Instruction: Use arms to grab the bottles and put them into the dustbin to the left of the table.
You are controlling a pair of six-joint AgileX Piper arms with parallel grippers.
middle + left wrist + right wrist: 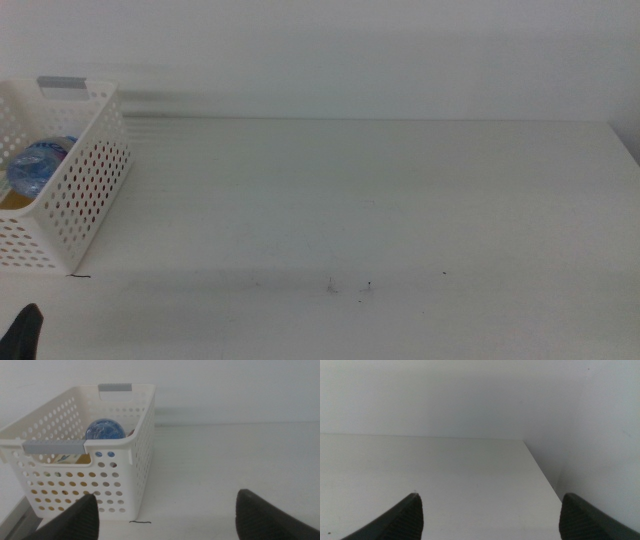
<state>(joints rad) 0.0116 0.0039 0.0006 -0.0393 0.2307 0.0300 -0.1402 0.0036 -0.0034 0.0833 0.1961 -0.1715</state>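
Dustbin (pixel 70 190) at the table's (pixel 380 210) left edge, upright, grey handle strips on its rim. Inside the dustbin: clear water bottle (pixel 104 430) with rounded base toward the camera, and beside it a glimpse of the yellow tea bottle (pixel 75 458). Left gripper (pixel 167 512) just in front of the dustbin, jaws spread wide, holding nothing. Right gripper (pixel 490 512) well apart from the dustbin, over bare table at the near side, jaws likewise wide, nothing between them.
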